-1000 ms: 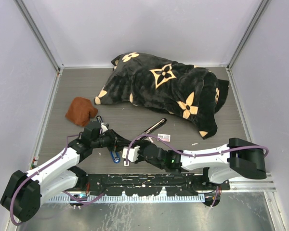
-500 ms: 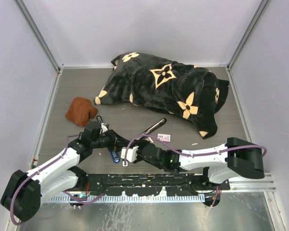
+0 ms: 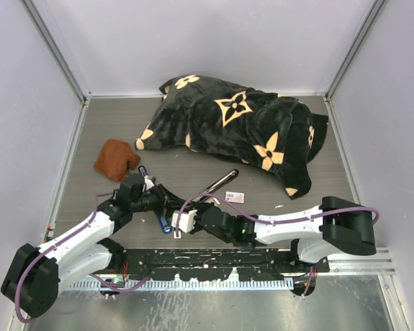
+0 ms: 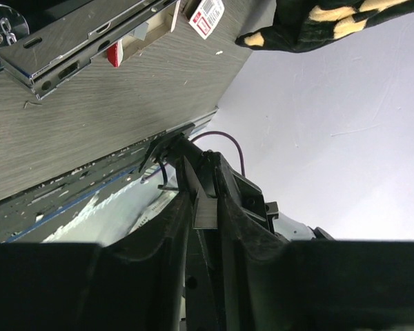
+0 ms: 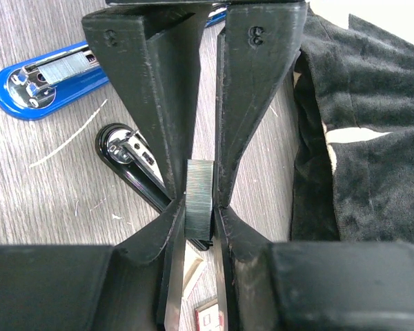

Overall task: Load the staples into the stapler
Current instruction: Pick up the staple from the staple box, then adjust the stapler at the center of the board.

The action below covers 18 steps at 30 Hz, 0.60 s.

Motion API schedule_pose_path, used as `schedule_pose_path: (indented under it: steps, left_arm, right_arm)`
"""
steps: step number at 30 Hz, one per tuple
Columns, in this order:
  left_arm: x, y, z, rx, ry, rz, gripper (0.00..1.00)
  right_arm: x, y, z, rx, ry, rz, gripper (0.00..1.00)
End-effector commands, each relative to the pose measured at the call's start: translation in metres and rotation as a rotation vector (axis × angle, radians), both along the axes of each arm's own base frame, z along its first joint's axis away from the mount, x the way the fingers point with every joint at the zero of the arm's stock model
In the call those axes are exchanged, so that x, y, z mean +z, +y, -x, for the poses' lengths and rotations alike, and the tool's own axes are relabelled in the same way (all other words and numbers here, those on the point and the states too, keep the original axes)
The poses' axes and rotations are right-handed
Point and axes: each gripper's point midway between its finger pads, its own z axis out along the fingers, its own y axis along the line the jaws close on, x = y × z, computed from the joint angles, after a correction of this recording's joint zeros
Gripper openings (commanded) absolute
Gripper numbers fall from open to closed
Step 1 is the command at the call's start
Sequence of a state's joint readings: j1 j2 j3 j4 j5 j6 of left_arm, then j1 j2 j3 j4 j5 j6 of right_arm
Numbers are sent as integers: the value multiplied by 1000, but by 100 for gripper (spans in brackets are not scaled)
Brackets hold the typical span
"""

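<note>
A short grey strip of staples [image 5: 199, 186] hangs above the table, pinched at one end. My right gripper [image 5: 199, 215] is shut on its near end. My left gripper [image 4: 205, 201] is opening around the same strip [image 4: 205, 210], its fingers [image 5: 169, 103] coming in from the opposite side. In the top view the two grippers [image 3: 164, 203] [image 3: 176, 214] meet tip to tip. The black stapler [image 3: 221, 183] lies open with its metal channel [image 4: 76, 34] exposed. Beside it lies the white staples box [image 3: 234, 198] with its red label [image 4: 207, 14].
A blue stapler [image 5: 48, 76] lies open on the table just under the grippers [image 3: 164, 223]. A black blanket with tan flowers [image 3: 241, 127] fills the back. A brown cloth [image 3: 115, 158] sits at the left. Grey walls enclose the table.
My right gripper has closed onto the strip of staples that the left gripper held, and its arm has edged slightly left. The left arm has hardly moved.
</note>
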State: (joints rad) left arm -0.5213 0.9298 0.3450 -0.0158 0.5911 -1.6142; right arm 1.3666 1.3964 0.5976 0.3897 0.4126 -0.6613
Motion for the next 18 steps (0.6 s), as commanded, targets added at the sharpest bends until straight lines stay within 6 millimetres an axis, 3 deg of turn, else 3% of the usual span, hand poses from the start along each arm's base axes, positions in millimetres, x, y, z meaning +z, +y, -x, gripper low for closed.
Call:
schedule_pose_path:
  steps: [1, 10, 18]
  left_arm:
    - [9, -3, -1, -13, -30, 34, 30]
    - [16, 10, -12, 29, -138, -28, 74]
    - [2, 39, -14, 67, -207, -235, 78]
  right_arm:
    - [36, 15, -4, -20, -18, -115, 19]
    - [37, 0, 5, -44, 77, -169, 18]
    - [30, -32, 6, -133, 269, -267, 19]
